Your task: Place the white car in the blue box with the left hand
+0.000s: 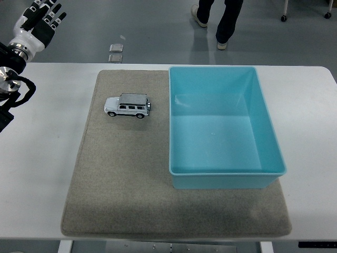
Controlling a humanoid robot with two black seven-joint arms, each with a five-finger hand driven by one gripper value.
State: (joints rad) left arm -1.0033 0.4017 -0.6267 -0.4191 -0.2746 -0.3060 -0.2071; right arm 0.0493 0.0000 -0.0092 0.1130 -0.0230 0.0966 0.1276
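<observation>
A small white toy car stands on its wheels on the grey mat, nose pointing left, just left of the blue box. The blue box sits on the mat's right half and holds nothing. My left hand is at the top left corner, raised beyond the table's far edge, well up and left of the car. Its fingers are spread and it holds nothing. My right hand is out of view.
The white table carries the mat. A person's legs stand on the floor beyond the table's far edge. Two small square plates lie on the floor there.
</observation>
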